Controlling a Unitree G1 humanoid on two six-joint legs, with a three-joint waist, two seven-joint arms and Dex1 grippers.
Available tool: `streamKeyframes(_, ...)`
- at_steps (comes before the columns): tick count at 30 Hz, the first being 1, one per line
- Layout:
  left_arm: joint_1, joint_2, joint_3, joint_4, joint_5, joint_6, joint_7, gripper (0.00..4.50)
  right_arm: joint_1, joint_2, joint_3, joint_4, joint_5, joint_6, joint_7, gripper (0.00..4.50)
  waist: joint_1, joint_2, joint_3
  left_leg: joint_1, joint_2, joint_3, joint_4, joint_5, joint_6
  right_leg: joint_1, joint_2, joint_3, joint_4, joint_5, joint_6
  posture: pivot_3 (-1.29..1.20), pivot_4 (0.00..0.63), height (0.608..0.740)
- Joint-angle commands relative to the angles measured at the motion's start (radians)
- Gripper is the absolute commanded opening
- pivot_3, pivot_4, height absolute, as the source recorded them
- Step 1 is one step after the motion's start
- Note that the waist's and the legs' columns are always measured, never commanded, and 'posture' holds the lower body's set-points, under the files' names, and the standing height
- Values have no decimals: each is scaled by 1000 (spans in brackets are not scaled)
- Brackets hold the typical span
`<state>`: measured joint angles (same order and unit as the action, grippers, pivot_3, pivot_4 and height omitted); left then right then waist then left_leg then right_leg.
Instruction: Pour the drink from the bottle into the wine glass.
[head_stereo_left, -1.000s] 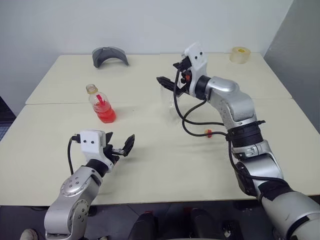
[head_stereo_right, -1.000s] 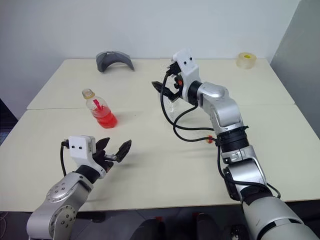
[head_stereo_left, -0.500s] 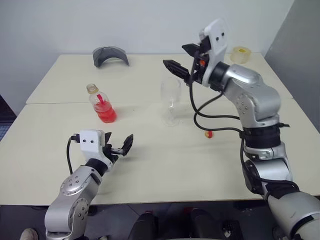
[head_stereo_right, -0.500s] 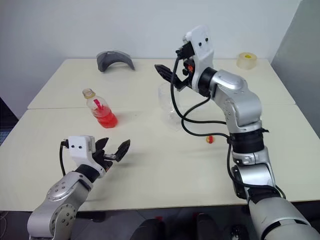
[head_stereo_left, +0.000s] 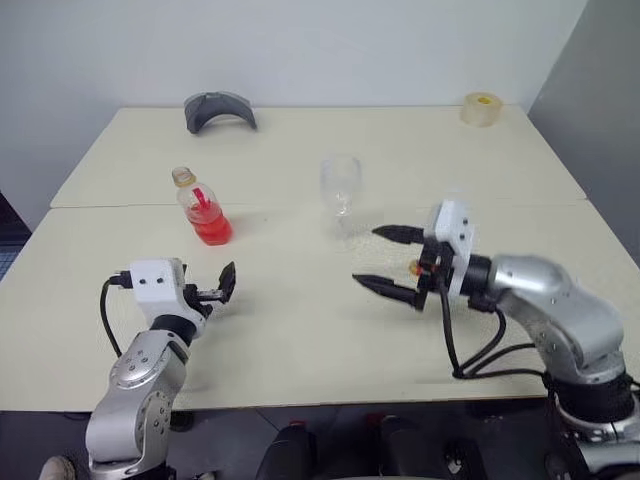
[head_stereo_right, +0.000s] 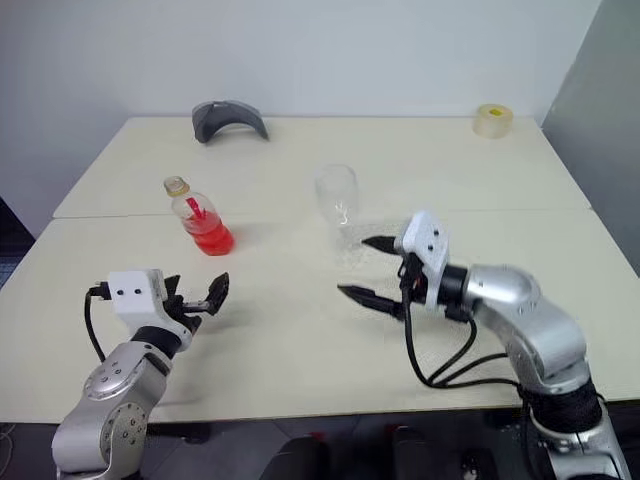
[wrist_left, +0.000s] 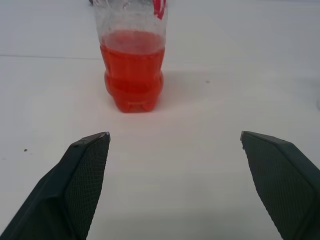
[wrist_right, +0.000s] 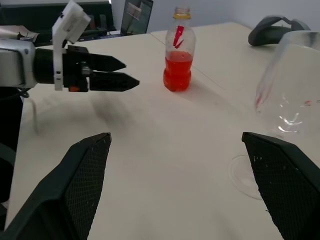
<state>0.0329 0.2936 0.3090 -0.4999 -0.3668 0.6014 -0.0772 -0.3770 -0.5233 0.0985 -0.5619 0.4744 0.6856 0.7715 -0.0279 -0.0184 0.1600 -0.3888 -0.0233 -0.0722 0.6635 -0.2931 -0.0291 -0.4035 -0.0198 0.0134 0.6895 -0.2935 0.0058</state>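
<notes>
Bottle (head_stereo_left: 203, 207) stood at ten o'clock of glass (head_stereo_left: 341, 197), uncapped for pouring; both grippers (head_stereo_left: 214, 292) (head_stereo_left: 393, 262) gaped empty.

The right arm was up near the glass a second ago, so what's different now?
The right gripper has pulled back from the wine glass and come down a little over the table, jaws open and empty. The left gripper edged slightly outward, also open. The glass and the bottle haven't moved.

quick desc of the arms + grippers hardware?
Both arms are silver-grey metal with rounded joint housings and black cuffs. Each gripper, left gripper and right gripper, has a white boxy camera block, two black tapered fingers with textured pads, and looping black cables.
</notes>
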Motion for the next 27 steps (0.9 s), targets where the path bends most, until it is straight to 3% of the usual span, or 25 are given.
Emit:
streamKeyframes(1,-30,30,66,15,31,-50,14,4500,13,35,2,-33,2,-60,-28,4466,0,0,0,0,0,0,0,0,0,0,0,0,0,0,0,0,150,740)
streamKeyframes(9,-139,156,90,231,97,-220,-75,4500,-3,107,66,43,-71,-142,-83,4466,5,-1,0,0,-1,-1,0,1,-2,0,0,-1,-2,0,0,0,150,740)
streamKeyframes(19,-292,176,22,496,99,-313,-213,4500,-77,184,56,56,-68,-105,-174,4466,4,-1,0,-1,-1,-1,0,2,-4,0,-1,-1,-1,0,0,0,150,740)
streamKeyframes(27,-380,179,-3,602,118,-355,-244,4500,-102,202,57,39,-52,-70,-215,4466,2,-2,0,-1,-1,-2,1,2,-4,-1,0,-2,0,0,0,0,150,740)
